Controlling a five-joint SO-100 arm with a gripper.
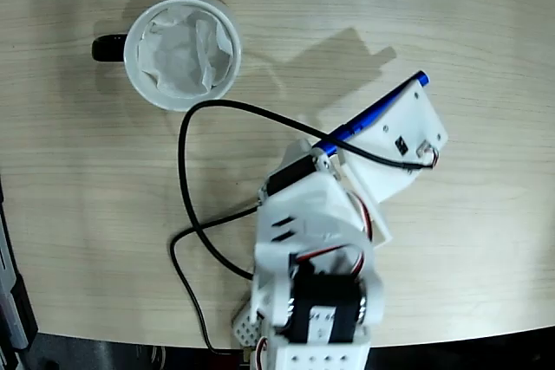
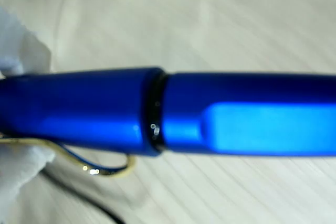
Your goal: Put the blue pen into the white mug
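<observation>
Fixed view: claw (image 1: 381, 123) grips blue pen (image 1: 375, 112).

Fixed view: the gripper (image 1: 408, 123) fingertips lie hidden beneath the white wrist housing, so jaw position cannot be read. The lower end of the blue pen (image 1: 373, 113) passes behind the arm. The mug handle (image 1: 108, 47) is dark and partly hidden by the mug (image 1: 143, 84) wall. The arm base is cut off at the near edge.

Wrist view: the blue pen (image 2: 210, 114) fills the frame, blurred, both ends cut off left and right. The white shape at left is too blurred to identify.
</observation>
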